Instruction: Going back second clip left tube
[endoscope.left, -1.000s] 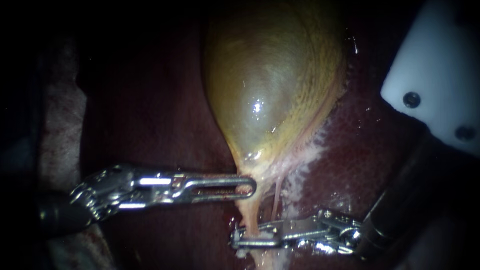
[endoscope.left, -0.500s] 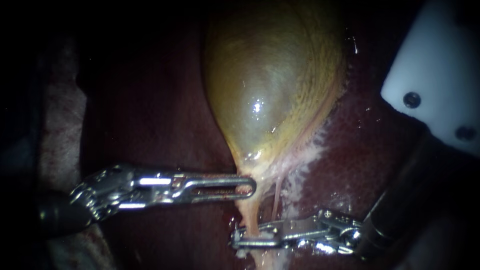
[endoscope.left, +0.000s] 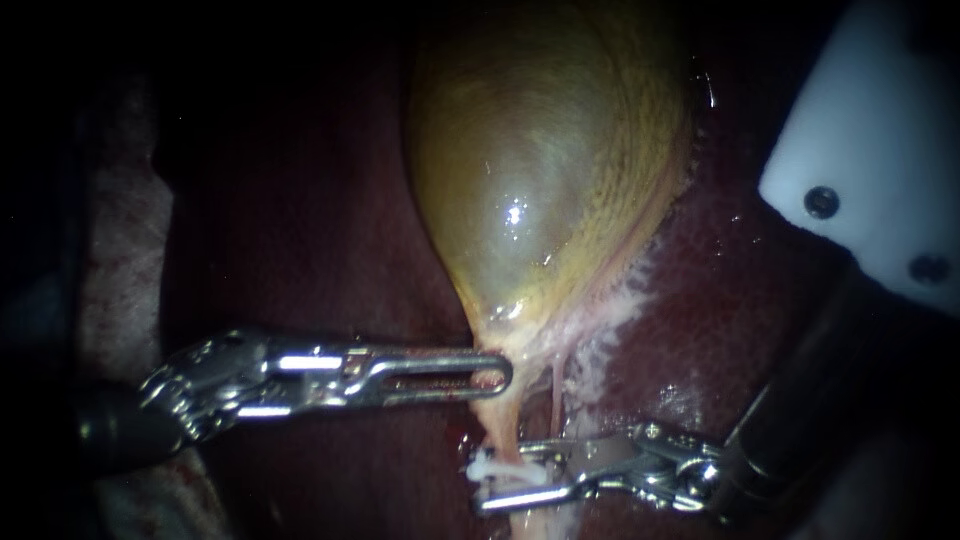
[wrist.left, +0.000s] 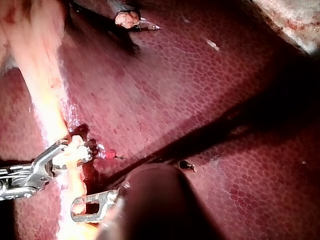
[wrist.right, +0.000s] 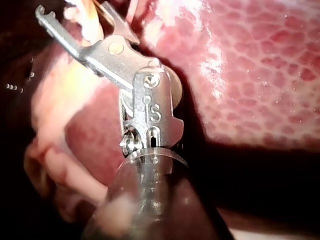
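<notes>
Clip on tube within parted right claw

Your left instrument enters with its dark shaft over the liver. One slotted jaw shows, lying against the pale tube; the other jaw is hidden. Just ahead of it, your right instrument comes in from the side, jaws standing apart around the same tube. A whitish clip sits on the tube at those jaws, with dark blood beside it.
</notes>
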